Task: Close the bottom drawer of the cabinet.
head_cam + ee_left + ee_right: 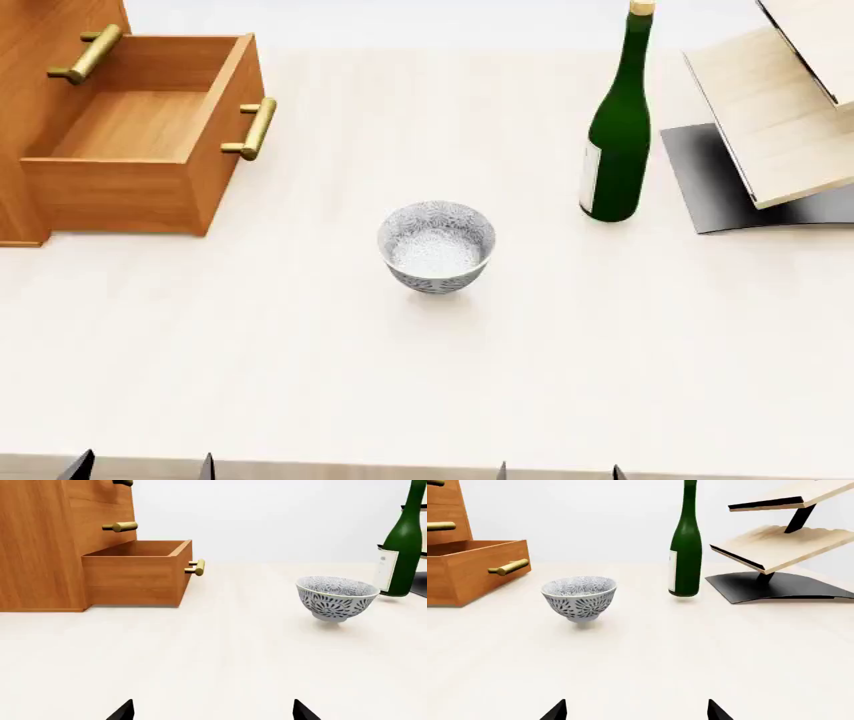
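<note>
The orange-brown cabinet point(40, 40) stands at the table's far left. Its bottom drawer point(134, 190) is pulled far out and empty, its brass bar handle point(255, 128) facing right. The drawer also shows in the left wrist view point(133, 575) and the right wrist view point(467, 575). My left gripper point(143, 468) is open and empty at the near table edge, well short of the drawer; its tips show in the left wrist view point(213, 711). My right gripper point(561, 472) is open and empty at the near edge, right of centre; it also shows in its wrist view point(636, 711).
A patterned grey bowl point(437, 246) sits mid-table, between the grippers and the far side. A green bottle point(618, 130) stands upright behind it to the right. Pale wooden boards on a dark stand point(774, 110) fill the far right.
</note>
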